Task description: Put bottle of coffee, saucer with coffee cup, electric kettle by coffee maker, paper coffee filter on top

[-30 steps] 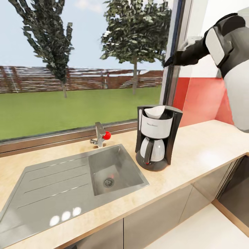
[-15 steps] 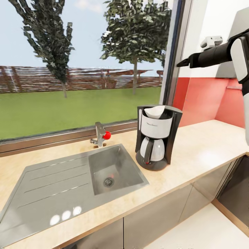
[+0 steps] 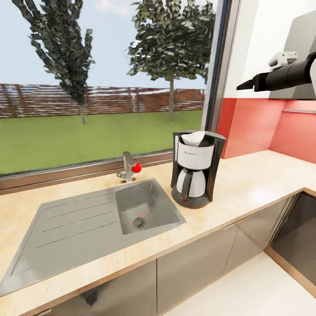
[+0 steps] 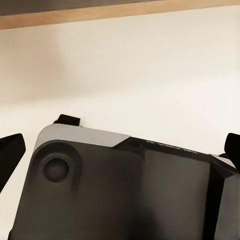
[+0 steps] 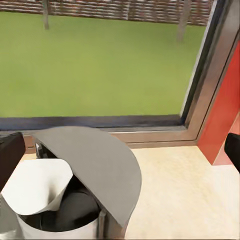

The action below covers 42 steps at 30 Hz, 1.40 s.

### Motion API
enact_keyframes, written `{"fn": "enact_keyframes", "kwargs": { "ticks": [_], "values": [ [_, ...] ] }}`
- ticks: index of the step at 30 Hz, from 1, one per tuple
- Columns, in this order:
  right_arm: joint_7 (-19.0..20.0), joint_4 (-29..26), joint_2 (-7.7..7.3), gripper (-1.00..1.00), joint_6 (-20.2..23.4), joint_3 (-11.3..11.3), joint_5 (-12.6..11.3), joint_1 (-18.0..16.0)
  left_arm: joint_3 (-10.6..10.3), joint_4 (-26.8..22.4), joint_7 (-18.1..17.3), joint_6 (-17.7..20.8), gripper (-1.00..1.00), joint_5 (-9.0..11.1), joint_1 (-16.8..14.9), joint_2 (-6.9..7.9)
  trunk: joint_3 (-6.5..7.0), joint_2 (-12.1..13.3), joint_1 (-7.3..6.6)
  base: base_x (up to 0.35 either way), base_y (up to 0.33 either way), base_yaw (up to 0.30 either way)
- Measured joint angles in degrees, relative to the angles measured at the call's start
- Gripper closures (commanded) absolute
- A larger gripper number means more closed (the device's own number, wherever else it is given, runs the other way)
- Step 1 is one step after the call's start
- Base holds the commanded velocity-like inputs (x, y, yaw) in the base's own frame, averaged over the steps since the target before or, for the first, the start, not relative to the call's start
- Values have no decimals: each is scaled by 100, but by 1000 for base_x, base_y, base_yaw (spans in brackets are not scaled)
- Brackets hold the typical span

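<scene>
**Filter sits on coffee maker as right arm hangs above the surface**

The coffee maker stands upright on the light wood-grain surface, just right of the steel sink and in front of a wide window looking onto grass and trees. A white paper filter rests in its open top, above the white front panel, with the white carafe seated below. A tap with a red knob stands behind the basin.

The right gripper is raised high, well above the surface and to the right of the machine, against the white wall above the red splashback. From the right wrist camera, the filter and the machine's grey lid lie below, with dark fingers at either edge of the frame, set wide apart and holding nothing.

The left wrist camera looks down past a dark body, apparently the robot's own base, at a pale floor. The left fingers show at both edges of the frame, spread apart and empty.
</scene>
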Motion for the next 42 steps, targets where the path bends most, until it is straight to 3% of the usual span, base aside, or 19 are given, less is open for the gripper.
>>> {"fn": "enact_keyframes", "kwargs": {
  "ticks": [6, 24, 36, 37, 42],
  "values": [
    [4, -31, -16, -100, -2, 2, -3, 190, -4, -1, 0, 0, -100, -4, 0, -1, 0, 1, 3, -322, 0, 0],
    [1, -36, -17, -100, 0, -3, -8, 215, -4, 0, 0, 0, -100, -4, 0, 0, 0, 0, 2, -321, 0, 0],
    [30, -35, -24, -100, -4, -3, -8, 230, -4, 0, 0, 3, -100, -4, 0, 0, 0, 0, 0, -32, 0, 0],
    [364, -183, -104, -100, -9, -1, -13, 411, -4, 0, 0, 1, -100, -3, 0, 0, -1, 1, 0, -1, 0, 0],
    [1088, -717, -235, -100, -17, 7, -16, 795, -4, 0, 0, 1, -100, -5, 0, 0, 0, 0, 0, 0, 0, 0]
  ]
}}
